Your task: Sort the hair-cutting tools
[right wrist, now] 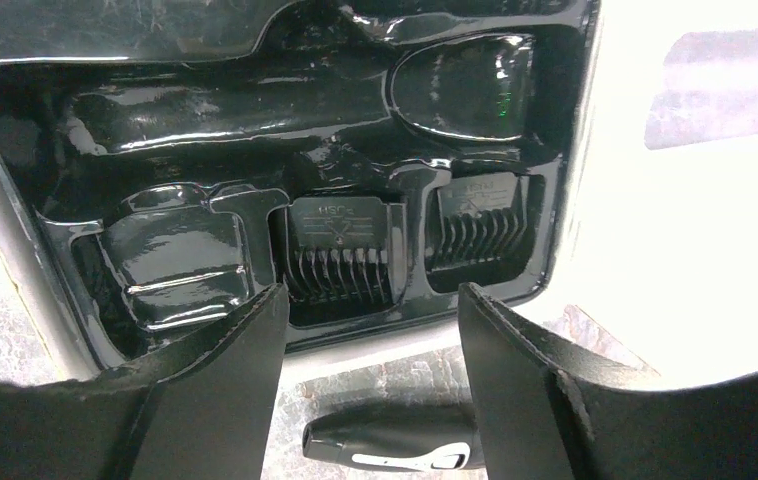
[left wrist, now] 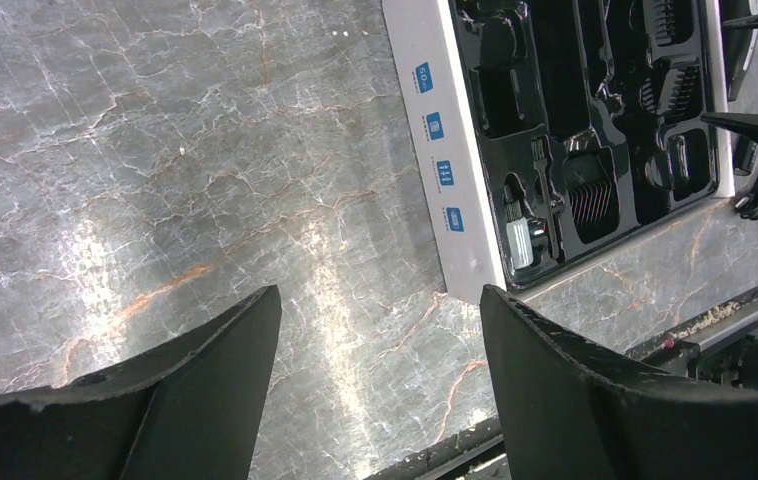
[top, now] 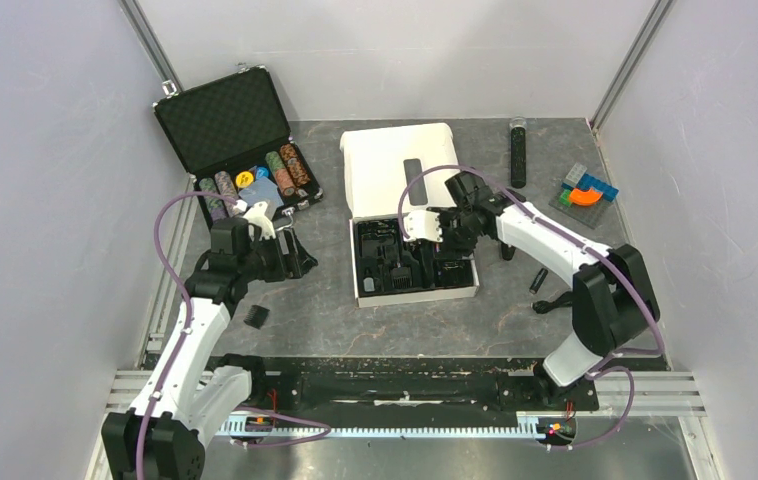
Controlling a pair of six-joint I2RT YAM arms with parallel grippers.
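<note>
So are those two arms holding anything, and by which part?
Nothing is held. The left tool and the right tool are both open, with nothing between their fingers.

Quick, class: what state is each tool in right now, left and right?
Left tool: open, holding nothing.
Right tool: open, holding nothing.

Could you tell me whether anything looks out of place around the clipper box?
Yes. A small black piece, apparently a comb attachment, lies loose on the table near the left arm, while one tray pocket beside two seated combs is empty. The clipper lies on the table outside the box.
</note>
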